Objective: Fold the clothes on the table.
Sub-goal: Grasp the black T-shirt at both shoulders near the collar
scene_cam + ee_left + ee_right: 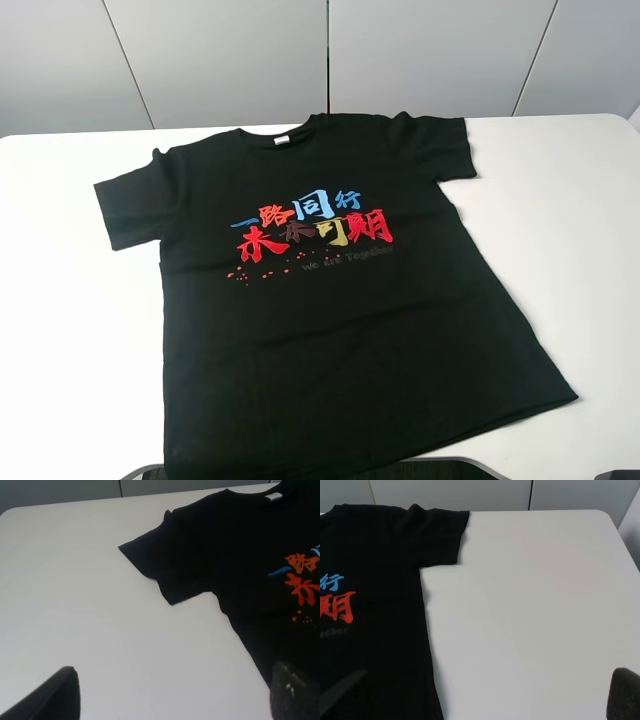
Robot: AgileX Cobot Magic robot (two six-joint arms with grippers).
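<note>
T-shirt (330, 330) is laid flat and unfolded on the white table (70, 330), front side up. Fabric is black, with short sleeves spread out to both sides. The collar is pointed at the far edge and the hem at the near edge, with the body slightly skewed (hem swung toward the right). A small white neck label (281, 140) is seen inside the collar. The chest print (312, 230) is made up of large blue, red and yellow characters, with scattered red specks and a faint grey text line under them. Only light wrinkles are seen.

Left end effector (172, 695) is spread wide with nothing held; one fingertip is seen over bare table, the other over the shirt's side edge. Right end effector (482, 695) is likewise spread wide and empty, one fingertip over the shirt body, the other over bare table. Neither is in contact with the cloth.
</note>
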